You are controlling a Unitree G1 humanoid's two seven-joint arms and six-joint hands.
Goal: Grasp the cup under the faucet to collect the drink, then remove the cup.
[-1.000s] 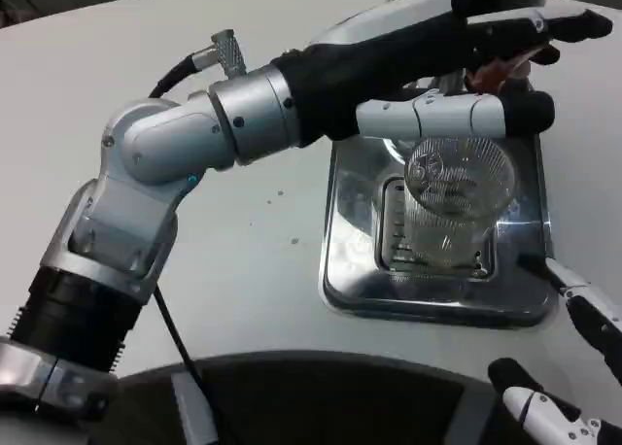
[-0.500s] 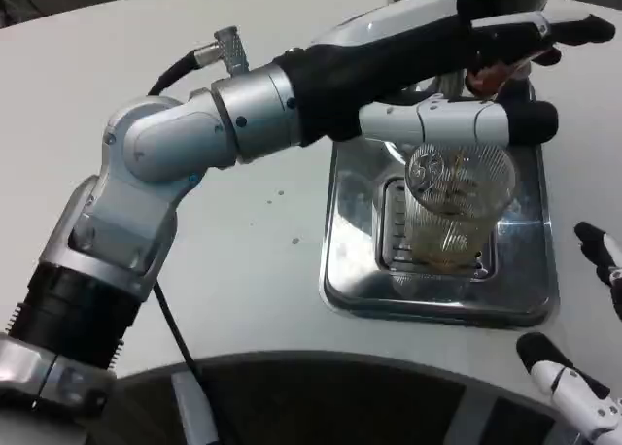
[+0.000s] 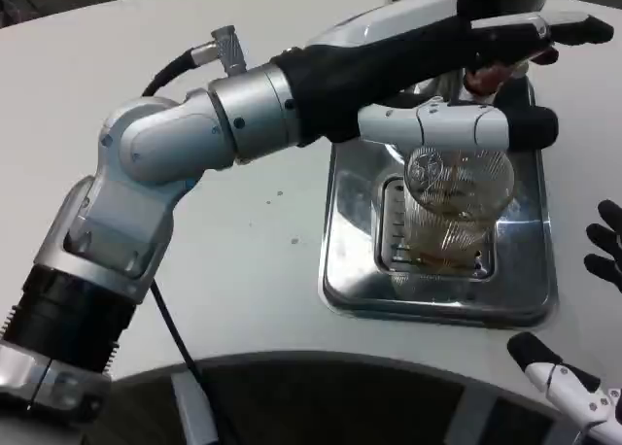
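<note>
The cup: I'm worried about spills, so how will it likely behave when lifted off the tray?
The cup looks like clear ribbed plastic, so probably light and a bit squeezable. Amber drink fills its lower part, so it may slosh if tilted. It stands on the tray's grate under the left hand; the ribs should aid grip.
</note>
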